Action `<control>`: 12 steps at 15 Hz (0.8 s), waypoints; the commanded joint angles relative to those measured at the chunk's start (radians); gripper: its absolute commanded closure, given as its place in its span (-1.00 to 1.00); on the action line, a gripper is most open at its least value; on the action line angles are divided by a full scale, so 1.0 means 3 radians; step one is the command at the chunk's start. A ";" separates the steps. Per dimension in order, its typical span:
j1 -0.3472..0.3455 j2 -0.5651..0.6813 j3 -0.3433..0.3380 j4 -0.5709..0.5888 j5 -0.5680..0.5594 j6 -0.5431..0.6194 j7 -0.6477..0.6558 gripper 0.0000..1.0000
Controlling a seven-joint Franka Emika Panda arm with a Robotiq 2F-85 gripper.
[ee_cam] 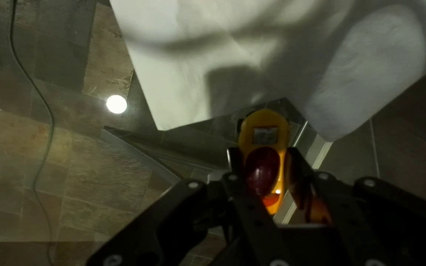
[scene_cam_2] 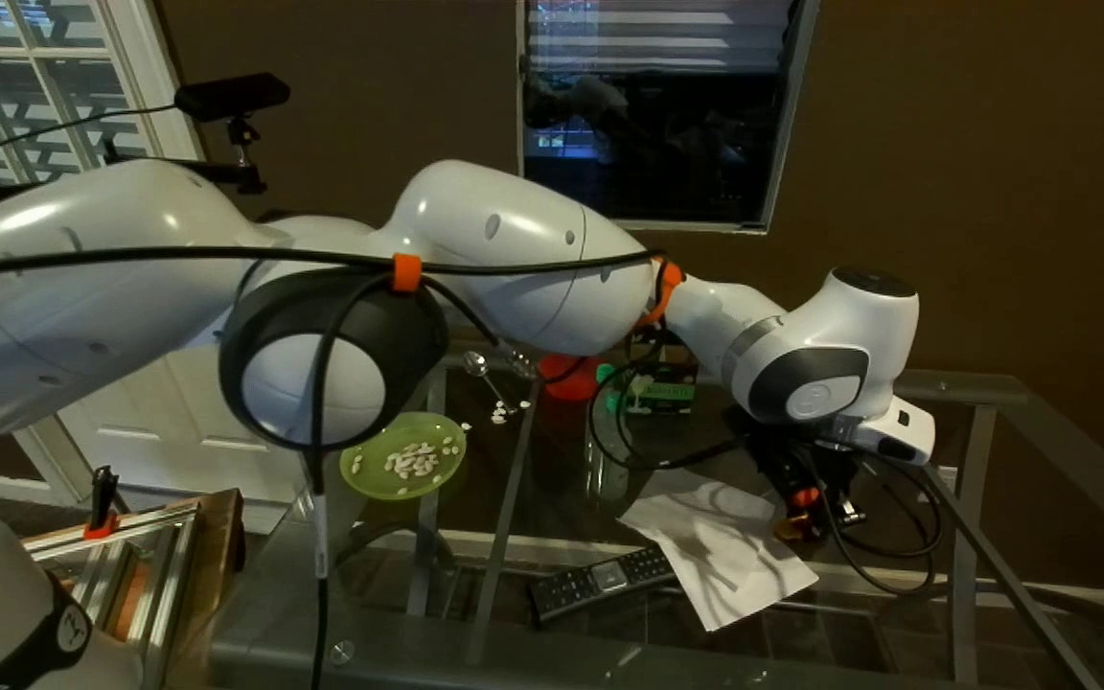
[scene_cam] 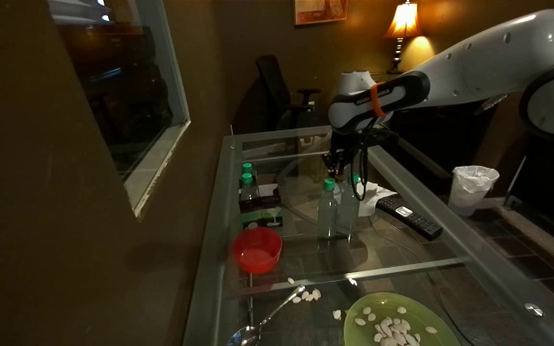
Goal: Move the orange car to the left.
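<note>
over the bench, your end effector has the orange car clamped btwn its jaws, w/ white paper nr it. car/bench contact: can't tell.

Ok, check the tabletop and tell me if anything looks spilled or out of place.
Yes: several small white oval pieces lie loose on the clear glass table, by the silver metal spoon and beside the round green plate. They look spilled, since many like them sit on the plate.
</note>
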State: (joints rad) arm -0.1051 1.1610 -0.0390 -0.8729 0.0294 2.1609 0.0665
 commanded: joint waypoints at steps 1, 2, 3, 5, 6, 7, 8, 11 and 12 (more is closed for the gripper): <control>0.0016 -0.0035 0.0013 0.0119 0.0032 -0.0134 0.0063 0.84; 0.0048 -0.0142 0.0001 0.0019 0.0018 -0.0164 0.0109 0.84; 0.0060 -0.0198 0.0004 -0.0026 0.0018 -0.0213 0.0121 0.84; 0.0071 -0.0336 0.0043 -0.0140 0.0046 -0.0406 0.0098 0.84; 0.0066 -0.0415 0.0081 -0.0209 0.0070 -0.0534 0.0051 0.84; 0.0065 -0.0477 0.0112 -0.0264 0.0081 -0.0629 0.0032 0.84; 0.0068 -0.0537 0.0132 -0.0311 0.0070 -0.0702 0.0027 0.84; 0.0044 -0.0818 0.0217 -0.0615 0.0064 -0.0876 -0.0059 0.84; 0.0041 -0.0913 0.0232 -0.0731 0.0053 -0.0899 -0.0090 0.84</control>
State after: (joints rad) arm -0.0815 1.0103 0.0101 -0.9370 0.0294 1.9248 0.0774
